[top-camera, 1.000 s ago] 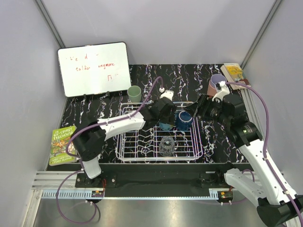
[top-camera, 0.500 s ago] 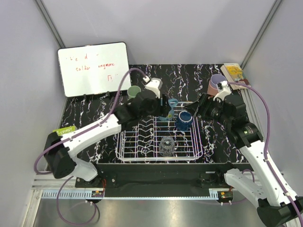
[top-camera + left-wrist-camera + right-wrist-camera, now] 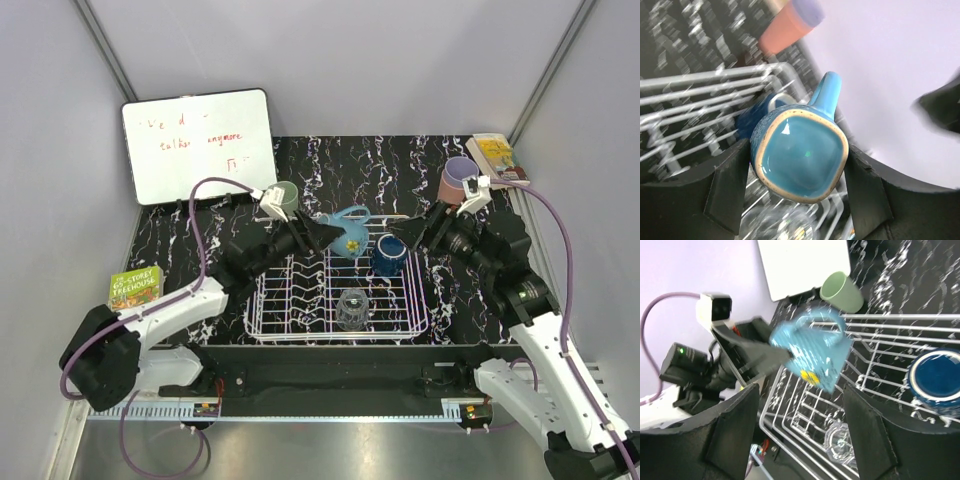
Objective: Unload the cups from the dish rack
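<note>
Over dish rack [image 3: 300, 300]: teal cup [image 3: 348, 232] in left end effector [image 3: 797, 190]; right end effector [image 3: 802, 426] apart

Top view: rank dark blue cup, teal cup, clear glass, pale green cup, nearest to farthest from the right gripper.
1. dark blue cup, in the dish rack
2. teal cup, held over the rack
3. clear glass, rack's near side
4. pale green cup, beyond the rack

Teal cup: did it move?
Yes. The teal cup went from the middle of the dish rack to above its far edge, in the left tool.
</note>
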You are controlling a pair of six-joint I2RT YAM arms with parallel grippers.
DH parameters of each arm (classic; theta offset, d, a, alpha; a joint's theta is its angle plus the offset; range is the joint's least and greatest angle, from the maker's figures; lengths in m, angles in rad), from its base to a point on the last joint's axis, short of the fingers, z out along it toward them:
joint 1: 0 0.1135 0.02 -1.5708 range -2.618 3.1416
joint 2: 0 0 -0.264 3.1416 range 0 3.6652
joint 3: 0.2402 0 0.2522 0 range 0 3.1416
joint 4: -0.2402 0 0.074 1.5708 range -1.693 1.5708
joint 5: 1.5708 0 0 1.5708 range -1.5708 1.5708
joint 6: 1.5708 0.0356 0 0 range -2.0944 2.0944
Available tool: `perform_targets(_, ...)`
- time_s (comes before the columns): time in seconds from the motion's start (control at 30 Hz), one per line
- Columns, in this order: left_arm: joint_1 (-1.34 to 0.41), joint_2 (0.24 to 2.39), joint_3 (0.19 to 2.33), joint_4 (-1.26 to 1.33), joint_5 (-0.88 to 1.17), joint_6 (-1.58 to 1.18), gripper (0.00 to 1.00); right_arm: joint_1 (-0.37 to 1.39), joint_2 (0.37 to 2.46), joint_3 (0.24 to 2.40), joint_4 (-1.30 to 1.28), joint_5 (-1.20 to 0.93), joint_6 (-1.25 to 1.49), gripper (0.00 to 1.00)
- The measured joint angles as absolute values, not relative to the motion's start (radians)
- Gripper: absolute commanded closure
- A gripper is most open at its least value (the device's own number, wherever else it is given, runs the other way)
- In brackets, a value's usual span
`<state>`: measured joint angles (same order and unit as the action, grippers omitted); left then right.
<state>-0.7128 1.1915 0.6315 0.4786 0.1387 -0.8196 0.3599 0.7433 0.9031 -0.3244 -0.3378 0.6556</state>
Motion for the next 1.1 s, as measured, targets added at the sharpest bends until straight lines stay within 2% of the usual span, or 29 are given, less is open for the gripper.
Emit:
perform_targets(0.2,-0.668,1.256,0.621,0.824,0.205,-0.982,1.0,0.36,0.728,0.807,-0.238,-0.421,0.714,0.25)
perform_targets(0.37,-0.661,1.306,0.621,0.969,0.257,-1.061,1.0,0.36,0.694,0.773,-0.189,-0.472,0.739,0.26)
perform_targets(0.83,-0.668,1.355,0.621,1.065,0.335,-1.142,1.0,0.36,0.801,0.731,0.044,-0.542,0.81,0.28)
perform_targets(1.0,-0.699,1.355,0.622,1.064,0.35,-1.143,1.0,0.361,0.862,0.73,0.115,-0.549,0.83,0.39)
perform_targets(1.03,-0.705,1.355,0.622,1.06,0.351,-1.141,1.0,0.361,0.871,0.73,0.131,-0.561,0.835,0.43)
perform_targets(1.07,-0.711,1.357,0.622,1.055,0.352,-1.142,1.0,0.363,0.879,0.73,0.147,-0.566,0.837,0.55)
perform_targets(1.1,-0.716,1.359,0.622,1.054,0.352,-1.141,1.0,0.367,0.887,0.731,0.159,-0.571,0.84,0.63)
